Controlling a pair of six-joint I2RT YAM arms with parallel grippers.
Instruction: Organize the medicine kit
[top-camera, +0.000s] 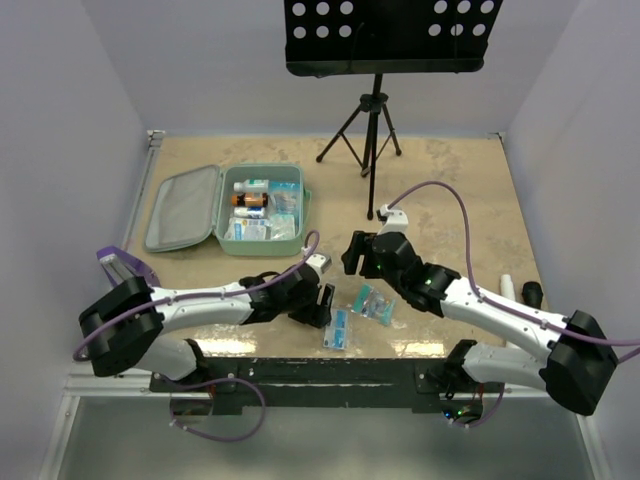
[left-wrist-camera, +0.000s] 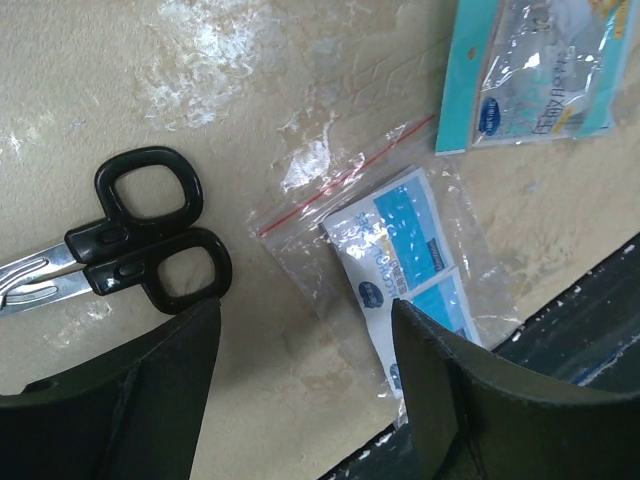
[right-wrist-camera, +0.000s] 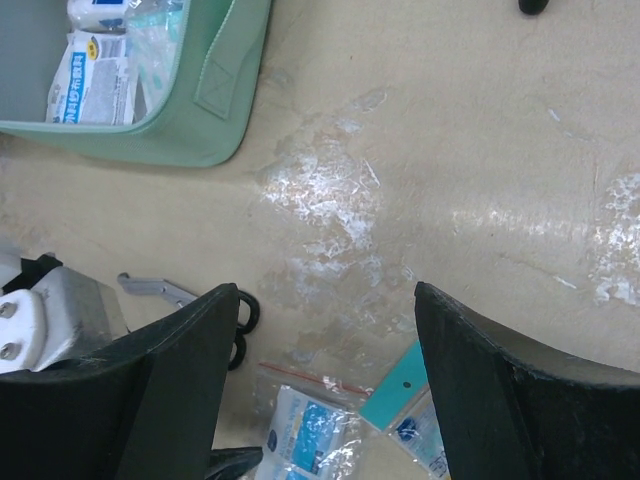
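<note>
Medicine kit (top-camera: 183, 208) lies open on the counter (top-camera: 450, 190), well beyond the left claw (left-wrist-camera: 300, 322) and off to its left (lid flat, greyish inside up, boxes and packets filling the green tray). That left claw is released, its two dark fingers (left-wrist-camera: 160, 390) spread with nothing between them. In the gap ahead of them lies a clear zip bag (left-wrist-camera: 400, 260) with a red seal line, holding blue-and-white sachets; whether the fingers touch it I cannot tell. Just past one finger lie black-handled scissors (left-wrist-camera: 150, 240), flat on the counter, and beyond the bag, touching its corner, is a teal packet (left-wrist-camera: 540, 75) in clear wrap. The right claw (right-wrist-camera: 325, 300) is likewise released and empty, jaws wide over bare, scuffed counter; the teal packet and the zip bag lie on its near side, to the right of the left claw. The kit's green wall shows farther out, past its left finger. Farther off, a purple holder (top-camera: 125, 262) sits by the left arm's elbow, and a black music stand (top-camera: 385, 35) stands at the far edge.
</note>
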